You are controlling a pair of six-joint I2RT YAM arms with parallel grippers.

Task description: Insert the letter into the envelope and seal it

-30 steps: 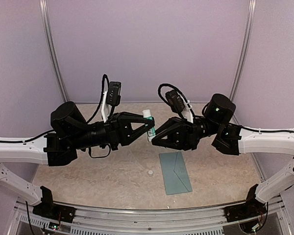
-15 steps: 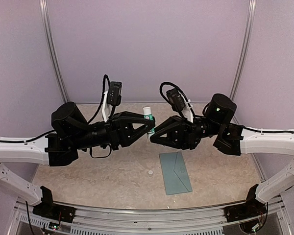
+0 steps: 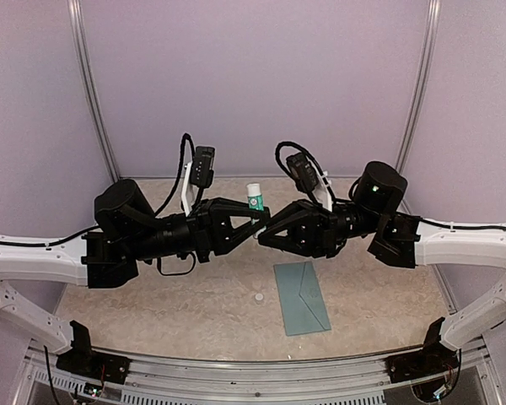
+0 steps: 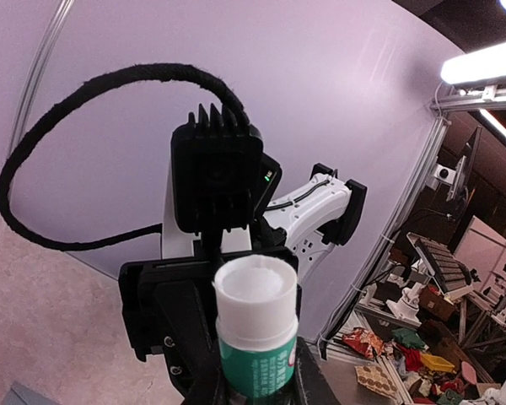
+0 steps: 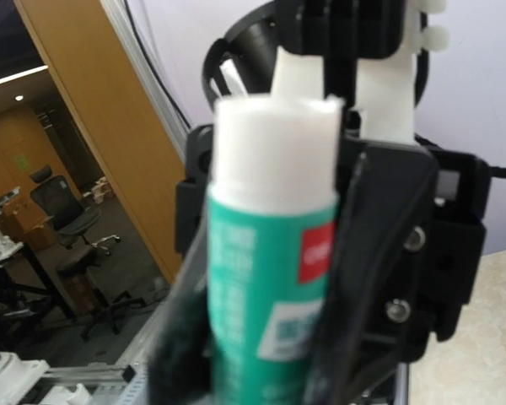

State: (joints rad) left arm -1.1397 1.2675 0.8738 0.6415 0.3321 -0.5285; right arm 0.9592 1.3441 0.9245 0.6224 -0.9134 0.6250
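A white-and-green glue stick (image 3: 255,200) stands upright in mid-air between my two grippers, above the middle of the table. My left gripper (image 3: 251,222) is shut on it from the left, and in the left wrist view (image 4: 255,384) the stick (image 4: 255,333) rises between the fingers with its white top bare. My right gripper (image 3: 262,235) is shut on its lower part from the right, and in the right wrist view (image 5: 261,337) the stick (image 5: 270,270) fills the gap between the fingers. The teal envelope (image 3: 302,297) lies flat on the table below, flap side up. The letter is not in view.
A small white cap (image 3: 258,297) lies on the beige tabletop (image 3: 194,304) just left of the envelope. Lilac walls close in the back and sides. A metal rail (image 3: 253,367) runs along the near edge.
The glue stick has stayed at about the same height between the two grippers. The left arm has shifted slightly to the right. The envelope and the cap have not moved.
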